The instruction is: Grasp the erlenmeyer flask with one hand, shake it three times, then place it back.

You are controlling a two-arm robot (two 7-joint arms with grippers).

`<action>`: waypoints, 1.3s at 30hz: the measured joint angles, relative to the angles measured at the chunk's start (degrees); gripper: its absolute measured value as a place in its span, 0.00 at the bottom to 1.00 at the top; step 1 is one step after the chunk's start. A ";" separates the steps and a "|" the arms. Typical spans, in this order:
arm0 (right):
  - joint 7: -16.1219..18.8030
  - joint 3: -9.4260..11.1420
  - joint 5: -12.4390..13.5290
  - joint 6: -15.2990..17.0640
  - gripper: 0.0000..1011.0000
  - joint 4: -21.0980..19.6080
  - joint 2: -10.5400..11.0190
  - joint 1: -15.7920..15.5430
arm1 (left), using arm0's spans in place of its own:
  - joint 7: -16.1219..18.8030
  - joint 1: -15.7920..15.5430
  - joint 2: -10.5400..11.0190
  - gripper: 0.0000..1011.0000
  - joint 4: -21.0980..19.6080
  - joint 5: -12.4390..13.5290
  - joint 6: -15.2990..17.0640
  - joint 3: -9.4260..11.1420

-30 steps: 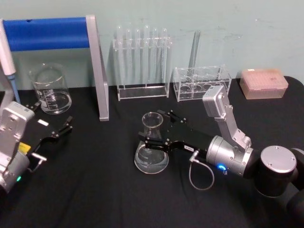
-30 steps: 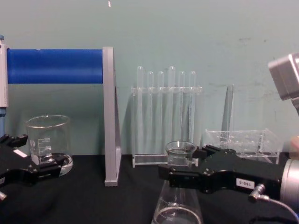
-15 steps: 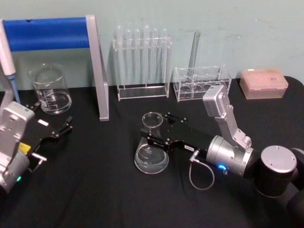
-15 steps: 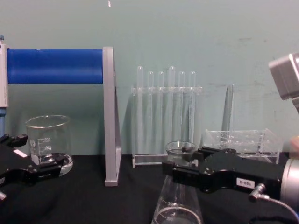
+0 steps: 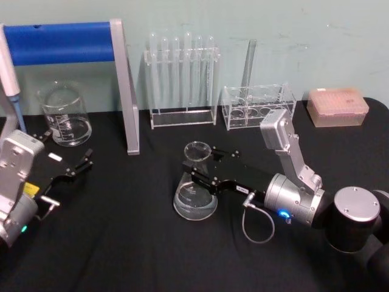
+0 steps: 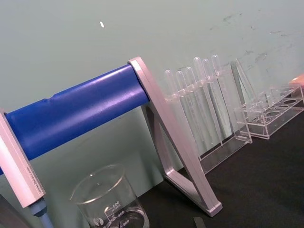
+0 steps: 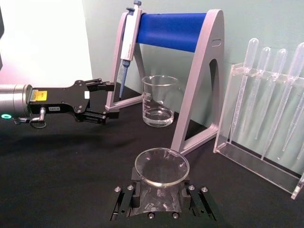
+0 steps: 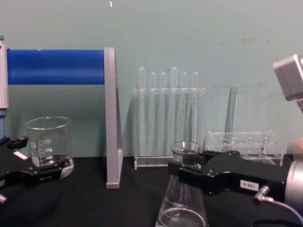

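The erlenmeyer flask (image 5: pixel 196 185) is clear glass with a little liquid in its wide base, and it stands upright near the middle of the black table. My right gripper (image 5: pixel 205 164), the hand, reaches in from the right, its black fingers closed on either side of the flask's neck just below the rim. In the right wrist view the flask's rim (image 7: pixel 161 167) sits between the finger pads (image 7: pixel 127 202). From the chest, the flask (image 8: pixel 182 208) shows below the right gripper (image 8: pixel 183 169). My left gripper (image 5: pixel 65 151) rests open at the table's left, beside the beaker.
A glass beaker (image 5: pixel 64 115) stands at the back left under a blue-barred pipette stand (image 5: pixel 124 91) with a pipette (image 5: pixel 9 73) on it. Behind the flask are a test tube rack (image 5: pixel 181 79), a clear rack (image 5: pixel 258 106) and a pink tip box (image 5: pixel 337 106).
The right gripper has closed on the flask's neck, and the flask has barely moved. The left arm has not moved.
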 joint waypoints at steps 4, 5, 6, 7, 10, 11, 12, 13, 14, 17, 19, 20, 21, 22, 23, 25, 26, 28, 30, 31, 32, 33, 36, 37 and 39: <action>-0.18 0.38 0.42 -0.04 0.45 -0.60 0.06 -0.25 | 0.00 0.00 0.00 0.99 0.00 0.00 0.00 0.00; -0.37 0.51 0.48 0.07 0.45 -0.89 0.11 -0.33 | 0.00 0.00 0.00 0.99 0.00 0.00 0.00 0.00; -0.59 0.66 0.56 0.25 0.45 -1.21 0.18 -0.43 | 0.00 0.00 0.00 0.99 0.00 0.00 0.00 0.00; -1.11 1.04 0.77 0.67 0.45 -1.94 0.33 -0.60 | 0.00 0.00 0.00 0.99 0.00 0.00 0.00 0.00; -2.22 1.95 1.24 1.64 0.45 -3.78 0.75 -1.00 | 0.00 0.00 0.00 0.99 0.00 0.00 0.00 0.00; -2.44 2.12 1.32 1.85 0.45 -4.15 0.84 -1.07 | 0.00 0.00 0.00 0.99 0.00 0.00 0.00 0.00; -2.77 2.38 1.43 2.14 0.45 -4.83 1.02 -1.20 | 0.00 0.00 0.00 0.99 0.00 0.00 0.00 0.00; -3.00 2.54 1.51 2.37 0.45 -5.22 1.13 -1.26 | 0.00 0.00 0.00 0.99 0.00 0.00 0.00 0.00; -3.55 2.99 1.62 2.87 0.45 -6.35 1.47 -1.49 | 0.00 0.00 0.00 0.99 0.00 0.00 0.00 0.00; -4.66 3.86 1.80 3.81 0.45 -8.40 2.11 -1.88 | 0.00 0.00 0.00 0.99 0.00 0.00 0.00 0.00; -5.45 4.47 1.88 4.42 0.45 -9.80 2.53 -2.15 | 0.00 0.00 0.00 0.99 0.00 0.00 0.00 0.00; -5.68 4.65 1.91 4.61 0.45 -10.19 2.66 -2.27 | 0.00 0.00 0.00 0.99 0.00 0.00 0.00 0.00; -5.85 4.79 1.94 4.75 0.45 -10.53 2.76 -2.34 | 0.00 0.00 0.00 0.99 0.00 0.00 0.00 0.00; -6.05 4.94 1.96 4.91 0.45 -10.88 2.86 -2.43 | 0.00 0.00 0.00 0.99 0.00 0.00 0.00 0.00; -6.24 5.11 1.98 5.06 0.45 -11.23 2.97 -2.51 | 0.00 0.00 0.00 0.99 0.00 0.00 0.00 0.00; -6.84 5.67 2.07 5.46 0.45 -12.19 3.27 -2.79 | 0.00 0.00 0.00 0.99 0.00 0.00 0.00 0.00; -6.93 5.81 2.10 5.50 0.45 -12.37 3.33 -2.84 | 0.00 0.00 0.00 0.99 0.00 0.00 0.00 0.00; -7.15 6.09 2.18 5.52 0.45 -12.67 3.42 -2.98 | 0.00 0.00 0.00 0.99 0.00 0.00 0.00 0.00; -7.28 6.24 2.22 5.54 0.45 -12.84 3.44 -3.06 | 0.00 0.00 0.00 0.99 0.00 0.00 0.00 0.00; -7.31 6.28 2.23 5.54 0.45 -12.87 3.44 -3.09 | 0.00 0.00 0.00 0.99 0.00 0.00 0.00 0.00; -7.33 6.33 2.25 5.56 0.45 -12.88 3.44 -3.13 | 0.00 0.00 0.00 0.99 0.00 0.00 0.00 0.00; -7.34 6.36 2.26 5.56 0.45 -12.89 3.44 -3.15 | 0.00 0.00 0.00 0.99 0.00 0.00 0.00 0.00; -7.38 6.40 2.28 5.56 0.45 -12.90 3.36 -3.20 | 0.00 0.00 0.00 0.99 0.00 0.00 0.00 0.00; -7.39 6.40 2.29 5.56 0.45 -12.90 3.34 -3.21 | 0.00 0.00 0.00 0.99 0.00 0.00 0.00 0.00; -7.43 6.40 2.29 5.56 0.45 -12.88 3.25 -3.24 | 0.00 0.00 0.00 0.99 0.00 0.00 0.00 0.00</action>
